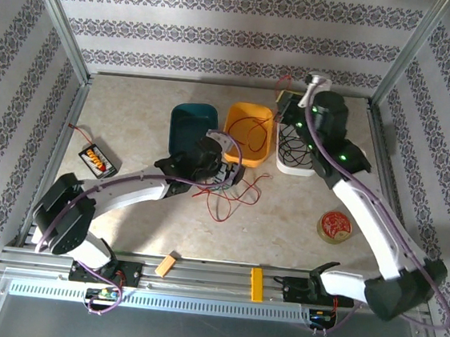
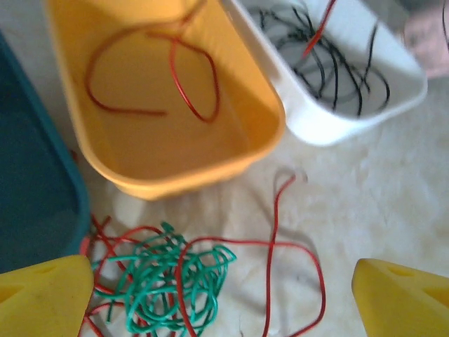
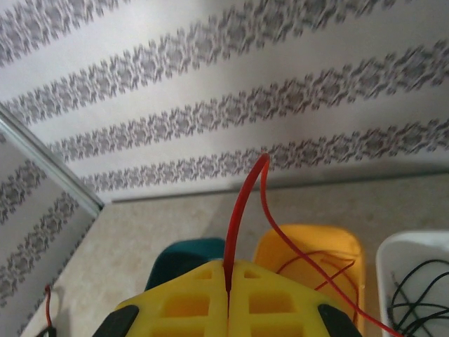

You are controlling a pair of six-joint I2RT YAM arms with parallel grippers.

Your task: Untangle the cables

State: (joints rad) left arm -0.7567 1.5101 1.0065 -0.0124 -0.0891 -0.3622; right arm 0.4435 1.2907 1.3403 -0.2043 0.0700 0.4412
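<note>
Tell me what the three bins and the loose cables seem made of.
The orange bin, white bin and teal bin: likely moulded plastic, smooth, softly glossy, rounded rims. The green cable and red cable: probably plastic-insulated wire, thin, holding kinked loops; core unseen.

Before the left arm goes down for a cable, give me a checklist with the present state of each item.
1. Left end effector open: ok.
2. Right end effector shut on a red cable: ok.
3. Green cables free of the red cables on the table: not ok, knotted together.
4. Black cables lying in the white bin: ok.
5. That red cable's far end free of snags: cannot tell.
</note>
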